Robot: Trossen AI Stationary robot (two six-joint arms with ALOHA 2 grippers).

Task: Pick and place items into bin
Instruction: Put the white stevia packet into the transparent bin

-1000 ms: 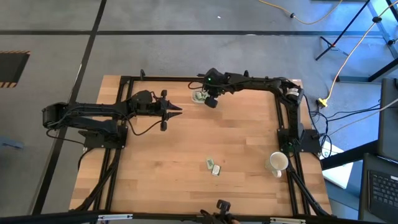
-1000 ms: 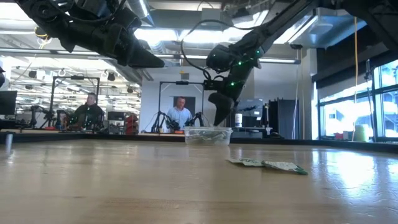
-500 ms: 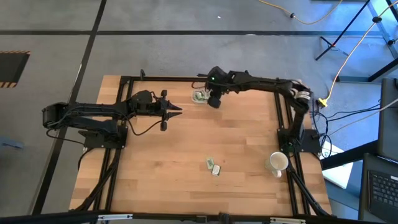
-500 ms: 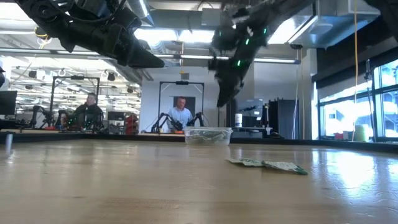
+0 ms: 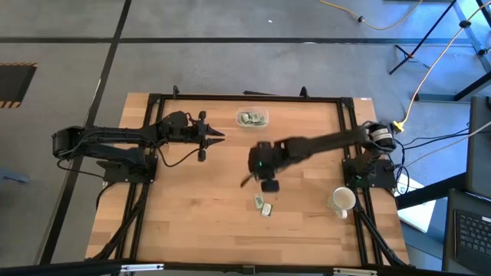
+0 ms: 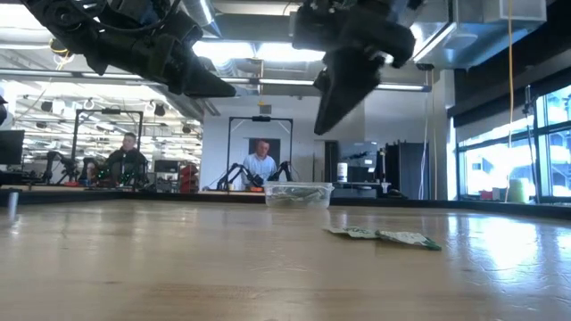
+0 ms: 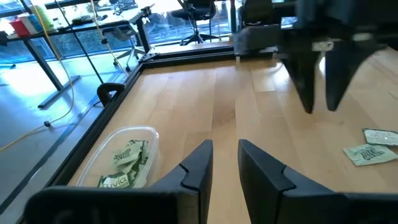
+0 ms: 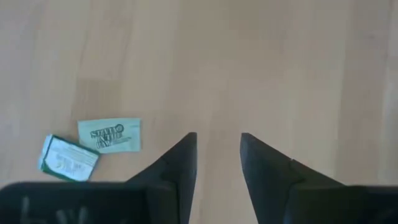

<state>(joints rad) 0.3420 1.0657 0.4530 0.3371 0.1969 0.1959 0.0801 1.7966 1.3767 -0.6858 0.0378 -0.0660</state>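
The bin (image 5: 252,118) is a small clear tray at the table's far side, resting on its flat bottom with several green and white packets in it; it also shows in the low view (image 6: 298,193) and the left wrist view (image 7: 121,163). Two packets (image 5: 259,202) (image 5: 267,208) lie flat on the table nearer the near edge, side by side in the right wrist view (image 8: 109,135) (image 8: 67,157). My right gripper (image 5: 269,185) hangs open and empty, fingers pointing down, above the table just beyond these two packets (image 7: 320,107). My left gripper (image 5: 221,136) waits at the left, slightly open and empty.
A white cup (image 5: 342,201) stands near the table's right edge. The black frame rail (image 5: 245,97) runs round the table. Bare wood lies between the bin and the two packets. People and other rigs show in the room beyond the table (image 6: 259,165).
My right gripper has left its place over the bin and swung toward the table's near edge, rising a little higher above the table. It now hangs just beyond the two loose packets. The packets and the bin have stayed where they were.
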